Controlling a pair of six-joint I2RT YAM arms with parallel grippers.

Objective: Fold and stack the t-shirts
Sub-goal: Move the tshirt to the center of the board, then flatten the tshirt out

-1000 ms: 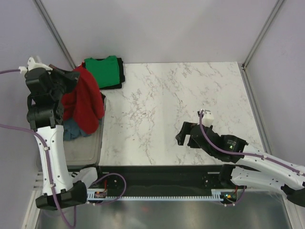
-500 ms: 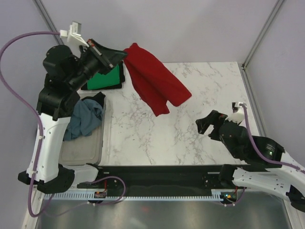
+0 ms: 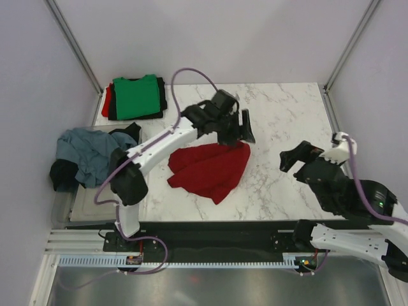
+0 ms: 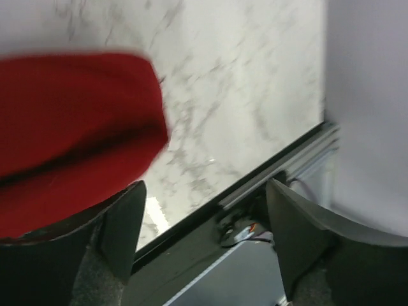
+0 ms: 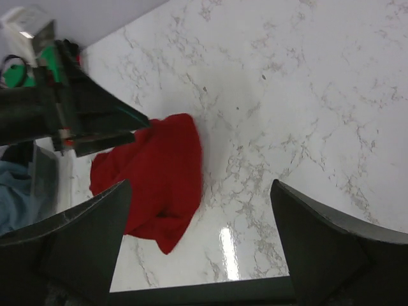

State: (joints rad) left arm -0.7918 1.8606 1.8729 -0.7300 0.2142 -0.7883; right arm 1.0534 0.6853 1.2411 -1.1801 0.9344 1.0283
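Note:
A dark red t-shirt point(image 3: 210, 169) lies crumpled on the marble table point(image 3: 280, 115), near its middle. My left gripper point(image 3: 245, 131) hovers just over the shirt's far right corner, open, with nothing between its fingers. In the left wrist view the red t-shirt point(image 4: 70, 127) lies left of the open left gripper point(image 4: 204, 236). My right gripper point(image 3: 296, 156) stands open to the right of the shirt, apart from it. The right wrist view shows the red t-shirt point(image 5: 156, 178) ahead of the open right gripper point(image 5: 201, 242). A folded green t-shirt point(image 3: 136, 97) tops a stack at the back left.
A clear plastic tub point(image 3: 95, 204) sits at the table's left edge. A grey-blue t-shirt point(image 3: 86, 150) and black cloth point(image 3: 60, 175) hang over the tub's rim. Grey walls close in the back and sides. The left arm point(image 5: 70, 115) reaches across the table's middle.
My left arm swung the red t-shirt from over the tub to the middle of the table and let it go; its jaws have opened. The right arm drew back to the right.

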